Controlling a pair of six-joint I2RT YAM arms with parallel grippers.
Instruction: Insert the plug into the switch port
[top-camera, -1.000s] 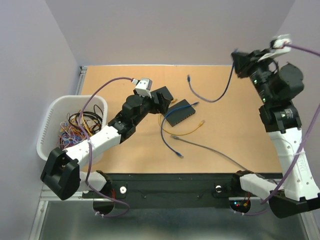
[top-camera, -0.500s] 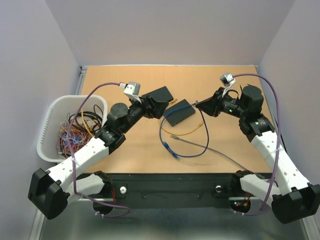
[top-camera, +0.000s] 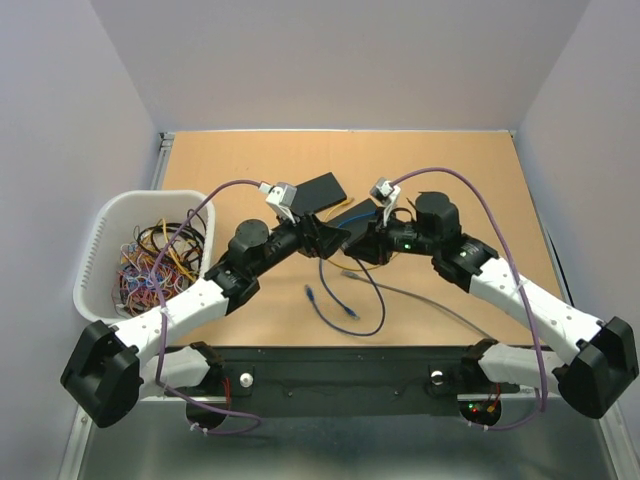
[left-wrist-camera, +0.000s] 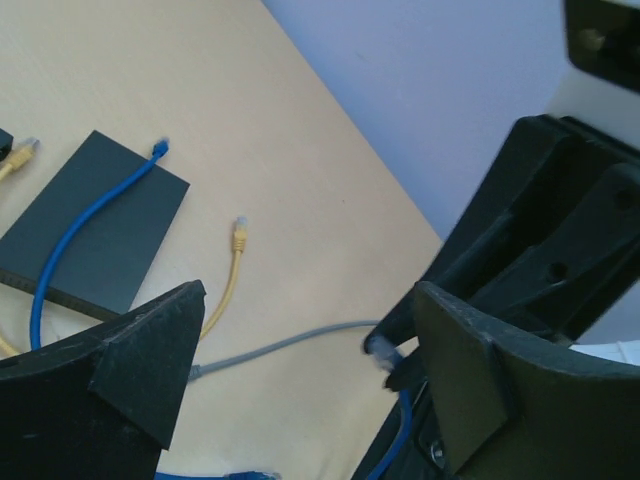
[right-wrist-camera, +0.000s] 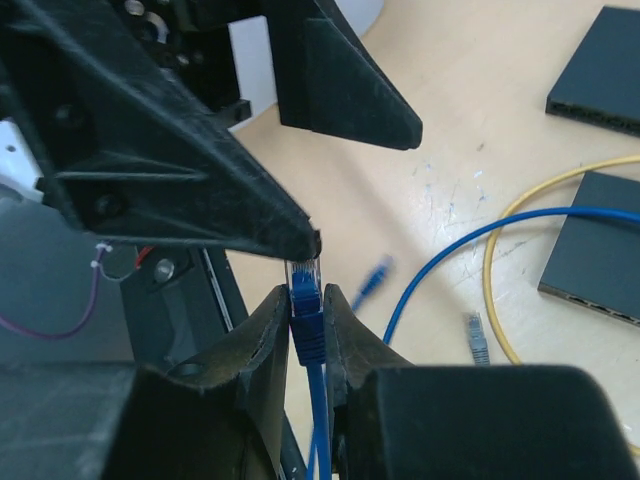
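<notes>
Plug (right-wrist-camera: 303, 272): clamped by its blue boot in my right pincer (right-wrist-camera: 306, 305), clear tip forward, above the bench (left-wrist-camera: 300, 170), facing my left pincer (left-wrist-camera: 308, 300), which stands wide apart, probably to regrip it; switch (left-wrist-camera: 120, 240) lies well apart.

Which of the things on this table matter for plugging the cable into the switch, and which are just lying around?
For the job: blue cable with clear plug, pinched in the right fingers; nearer flat black switch box; farther flat black switch box; open left fingers.
Lying about: yellow cable; grey cable; white plastic basket of tangled wires.
</notes>
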